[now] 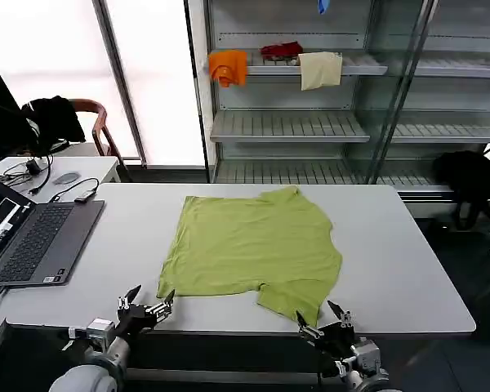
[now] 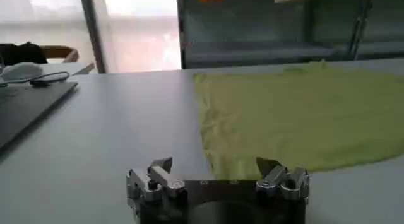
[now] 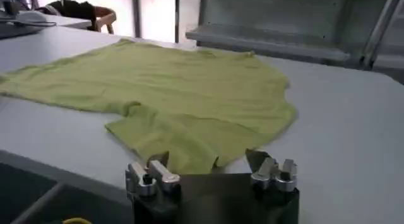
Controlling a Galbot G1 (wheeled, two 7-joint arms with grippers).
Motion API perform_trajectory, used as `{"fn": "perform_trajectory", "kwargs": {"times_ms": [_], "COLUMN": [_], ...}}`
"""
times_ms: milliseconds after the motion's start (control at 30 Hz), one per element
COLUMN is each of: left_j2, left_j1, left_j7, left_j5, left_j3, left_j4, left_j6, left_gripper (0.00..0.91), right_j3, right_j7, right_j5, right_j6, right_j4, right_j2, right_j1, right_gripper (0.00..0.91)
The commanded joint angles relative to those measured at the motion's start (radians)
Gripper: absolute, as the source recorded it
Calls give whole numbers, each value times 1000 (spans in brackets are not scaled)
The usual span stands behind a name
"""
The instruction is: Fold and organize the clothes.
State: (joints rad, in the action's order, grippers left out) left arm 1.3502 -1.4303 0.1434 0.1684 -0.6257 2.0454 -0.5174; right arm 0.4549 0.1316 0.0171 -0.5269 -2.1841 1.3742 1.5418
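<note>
The lime yellow-green T-shirt (image 1: 253,245) lies spread flat on the white table (image 1: 392,261), plain side up, one sleeve reaching the front edge. In the wrist views the shirt (image 2: 303,112) (image 3: 177,93) lies just ahead of each gripper. My left gripper (image 1: 149,300) (image 2: 214,163) hangs open at the table's front edge, just off the shirt's near left corner. By the sleeve at the front edge, my right gripper (image 1: 324,318) (image 3: 207,157) is open too. The sleeve's end is between its fingers.
A grey laptop (image 1: 33,241) sits at the table's left edge with cables (image 1: 73,192) and a mouse behind it. Shelving (image 1: 310,73) at the back holds orange, red and cream cloths. A chair (image 1: 90,122) with black garments stands back left.
</note>
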Motion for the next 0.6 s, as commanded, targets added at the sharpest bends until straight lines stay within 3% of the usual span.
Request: {"fn": "perform_trajectory", "kwargs": {"times_ms": [33, 67, 100, 133, 167, 200, 600], "left_j2": [9, 10, 10, 11, 11, 11, 8], "left_j1": [3, 3, 3, 2, 2, 0, -10], "left_j7": [-2, -2, -2, -1, -1, 0, 22], "left_j5": [-26, -28, -30, -32, -34, -38, -43], "left_j3": [27, 27, 28, 29, 29, 29, 28], "left_j4": [-26, -26, -26, -26, -26, -26, -24], "left_j6": [12, 13, 15, 15, 15, 16, 16], "left_gripper": [514, 423, 383, 222, 60, 20, 10], "right_j3": [-2, -4, -8, -11, -12, -16, -13], "right_j7": [0, 0, -4, -4, -3, -3, 3], "right_j5": [-3, -3, -4, -6, -7, -7, -6], "right_j6": [6, 7, 8, 9, 11, 15, 24], "right_j4": [37, 42, 51, 58, 61, 64, 45], "right_j2": [11, 14, 18, 20, 21, 21, 16], "right_j1": [-9, -13, -20, -24, -25, -25, -21], "right_gripper": [322, 131, 81, 0, 0, 0, 0]}}
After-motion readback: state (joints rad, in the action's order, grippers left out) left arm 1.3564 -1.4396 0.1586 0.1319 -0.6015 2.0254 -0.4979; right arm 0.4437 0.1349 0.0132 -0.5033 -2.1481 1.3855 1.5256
